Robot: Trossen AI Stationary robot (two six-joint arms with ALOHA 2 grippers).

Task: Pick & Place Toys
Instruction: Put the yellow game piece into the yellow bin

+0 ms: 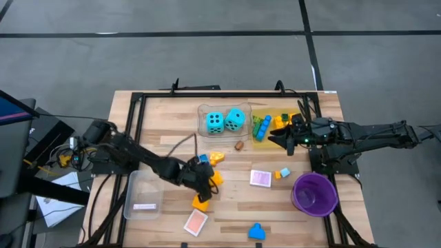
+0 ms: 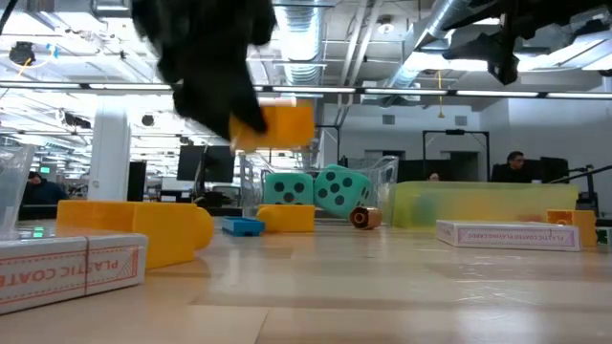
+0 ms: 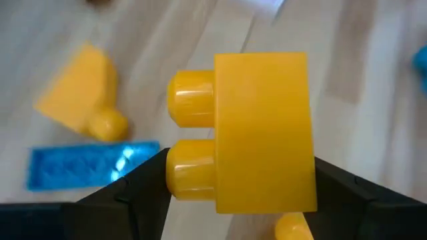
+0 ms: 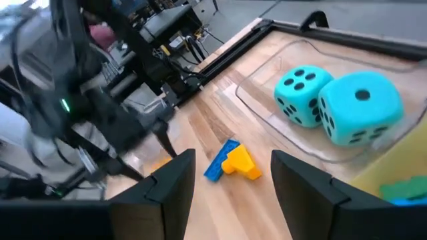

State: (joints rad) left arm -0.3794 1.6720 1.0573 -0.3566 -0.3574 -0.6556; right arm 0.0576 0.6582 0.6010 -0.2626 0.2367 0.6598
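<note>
- Wooden slats make up the tabletop (image 1: pixel 227 207), edged by a dark frame; behind it, the low view looks into an office with ceiling pipes and a few people at desks.
- Near the table's middle, the left gripper (image 1: pixel 205 178) clamps a yellow brick (image 3: pixel 257 133) between its fingers (image 3: pixel 127 200). The low view shows the brick lifted clear of the wood.
- In the left wrist view the brick's two round studs point sideways and its long axis runs along the fingers. The fingers press its two opposite sides.
- Below it in that view lie a flat blue brick (image 3: pixel 90 165) and a yellow wedge piece (image 3: pixel 80 90), both on the wood; the high view hides the blue brick partly under the arm.
- Two turquoise dice (image 1: pixel 224 121) sit side by side in a clear tray (image 1: pixel 203 114) at the far edge. The right wrist view shows their black dots far better than the overhead one.
- Just beside it, a yellow tray (image 1: pixel 256 143) holds green, blue and orange bricks, partly covered by the right gripper (image 1: pixel 275 138).
- That gripper hovers over the yellow tray with its fingers (image 4: pixel 170 183) apart and nothing between them.
- A purple bowl (image 1: pixel 315 193) stands at the near right, a second clear tray (image 1: pixel 143 195) at the near left.
- A pink tile (image 1: pixel 260 178) lies flat near the bowl, another (image 1: pixel 196 222) by the front edge.
- The left arm in the low view is a dark blur, and its fingers cannot be made out there.
</note>
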